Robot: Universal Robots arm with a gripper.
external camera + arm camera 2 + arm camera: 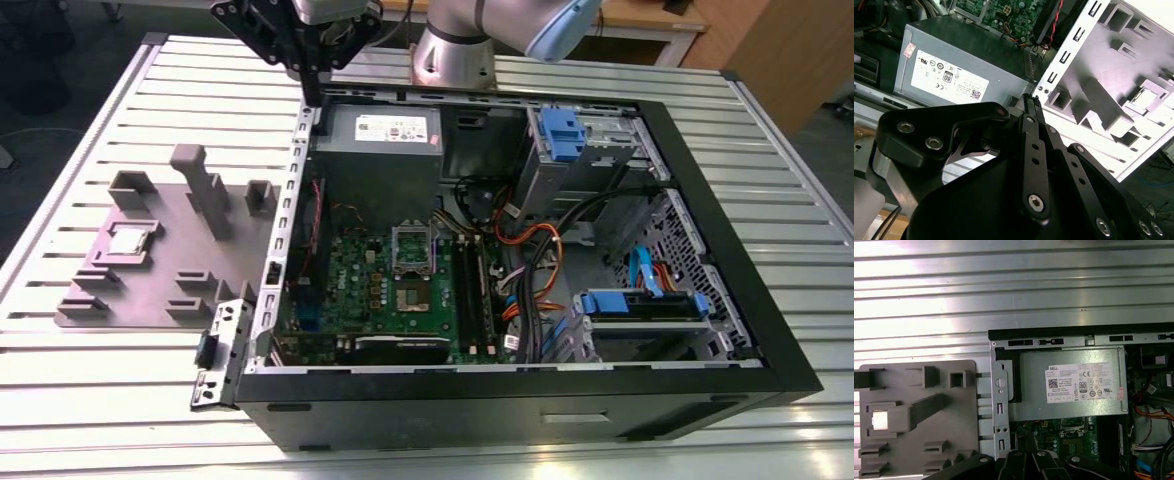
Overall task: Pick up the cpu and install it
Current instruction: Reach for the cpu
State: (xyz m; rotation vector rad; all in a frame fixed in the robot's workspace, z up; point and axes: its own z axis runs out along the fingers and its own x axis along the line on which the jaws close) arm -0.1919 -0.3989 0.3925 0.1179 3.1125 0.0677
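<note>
In the exterior view the pincer [315,96], pressed together and empty, hangs over the case's [467,415] eleven-o'clock corner. The cpu [130,240] rests on the tray [147,300] at nine o'clock. A low sweep there could clip the posts [200,185].

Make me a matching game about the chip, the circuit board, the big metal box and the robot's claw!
1 chip
2 circuit board
3 metal box
4 gripper

A green
B has a white label
C lies on the grey tray
D hangs by the case corner

Pairs: 1-C, 2-A, 3-B, 4-D
</note>
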